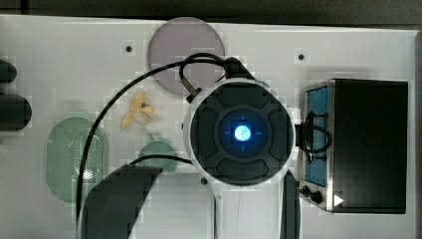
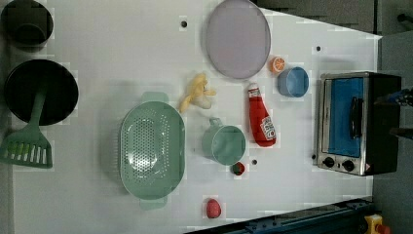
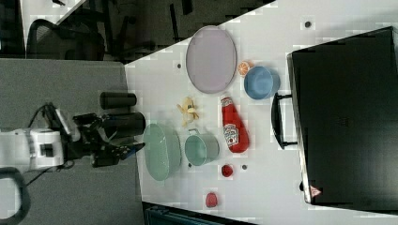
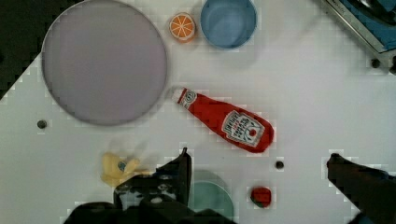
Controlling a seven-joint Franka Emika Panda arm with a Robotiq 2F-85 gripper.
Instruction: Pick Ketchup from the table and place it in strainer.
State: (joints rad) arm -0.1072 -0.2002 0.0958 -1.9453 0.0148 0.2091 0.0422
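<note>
The robot arm (image 1: 242, 133) hangs high over the white table (image 2: 97, 58), and in the top view its round wrist with a blue light covers the middle of the table. In the wrist view the gripper (image 4: 259, 168) points down at the table, and its two dark fingers (image 4: 180, 170) stand far apart with nothing between them. In the right view the arm comes in from the right view's left, with the gripper (image 3: 124, 152) high above the table. The Ketchup (image 2: 260, 117) lies flat on the table. Its white cap is close to the edge of the big purple plate (image 2: 237, 38). In the left view the Ketchup is between the small teal cup (image 2: 224, 143) and the toaster oven (image 2: 358, 122). The strainer (image 2: 152, 148) is on the other side of the cup, well apart from the Ketchup. A blue bowl (image 2: 293, 81) and an orange slice (image 2: 277, 64) sit near the Ketchup's cap end. A yellow banana toy (image 2: 197, 92) lies between the plate and the strainer.
</note>
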